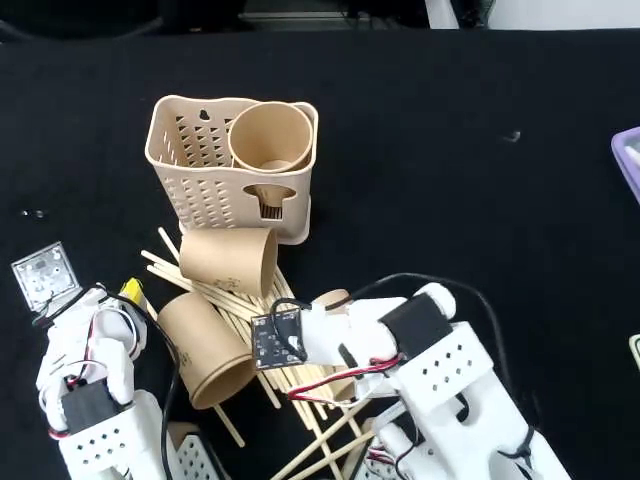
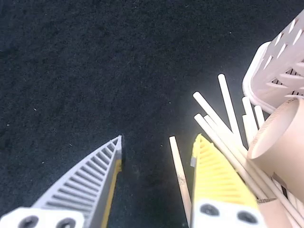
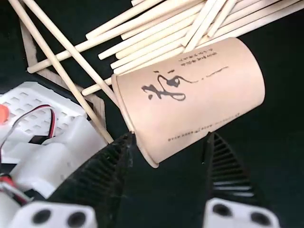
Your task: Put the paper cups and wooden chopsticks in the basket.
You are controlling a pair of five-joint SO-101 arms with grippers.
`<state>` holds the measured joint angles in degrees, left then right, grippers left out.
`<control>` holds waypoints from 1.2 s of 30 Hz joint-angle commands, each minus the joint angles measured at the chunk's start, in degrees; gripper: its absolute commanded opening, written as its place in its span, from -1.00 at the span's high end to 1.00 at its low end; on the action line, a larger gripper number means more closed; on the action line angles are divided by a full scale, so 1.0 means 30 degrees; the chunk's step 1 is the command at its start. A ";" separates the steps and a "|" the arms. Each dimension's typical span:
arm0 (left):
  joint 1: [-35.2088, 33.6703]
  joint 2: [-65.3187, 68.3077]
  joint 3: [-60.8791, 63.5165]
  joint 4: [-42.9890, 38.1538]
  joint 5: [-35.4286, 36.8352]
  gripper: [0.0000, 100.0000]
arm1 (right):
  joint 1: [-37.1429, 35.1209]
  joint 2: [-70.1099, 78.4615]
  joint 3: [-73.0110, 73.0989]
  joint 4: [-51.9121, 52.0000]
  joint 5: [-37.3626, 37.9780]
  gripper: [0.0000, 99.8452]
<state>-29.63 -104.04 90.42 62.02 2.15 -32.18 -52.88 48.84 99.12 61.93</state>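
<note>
**Right jaws open astride a fallen cup; basket waits far-left**

The black bench (image 1: 480,180) carries everything. Toward its far left stands the beige slotted plastic basket (image 1: 200,170), upright, with one brown paper cup (image 1: 270,135) already standing in it, mouth up.

The white right arm (image 1: 430,360) reaches in from the near right, and the white left arm (image 1: 90,400) sits at the near left.

Two more tan paper cups lie on their sides on the near side of the basket. One (image 1: 228,262) is just beside its near wall, the other (image 1: 205,348) nearer the left arm.

A fourth printed paper cup (image 3: 190,95) lies tipped over at the right arm. The right jaws are open, one on each side of its mouth end. Its long axis slants away from them, base farthest. I cannot tell whether either jaw touches the rim.

The pale wooden chopsticks (image 1: 262,325) sprawl in a loose heap between the arms, under and around the fallen cups.

The left jaws are open over the heap's left edge. One stray chopstick (image 2: 178,175) lies between them, lengthwise along their reach and close beside the yellow jaw.

The right arm is clearly nearer the fourth cup. Closing across the mouth end looks like the next move, and the thin rim may crumple. The basket then lies far and left of that arm.
</note>
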 commanded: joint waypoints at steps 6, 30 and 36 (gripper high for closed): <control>-0.0044 -0.0117 -0.0161 -0.0410 -0.0059 0.52 | -0.0234 0.0278 0.0337 0.0703 0.1143 0.53; -0.0044 -0.0117 -0.0161 -0.0410 -0.0059 0.52 | 0.1905 0.0308 0.0777 0.0440 0.2256 0.55; -0.0044 -0.0117 -0.0161 -0.0410 -0.0059 0.52 | 0.5333 0.0132 0.0718 0.0117 0.4015 0.55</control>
<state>-29.54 -104.04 90.42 62.02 2.15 -23.30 -52.44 51.38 99.12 70.37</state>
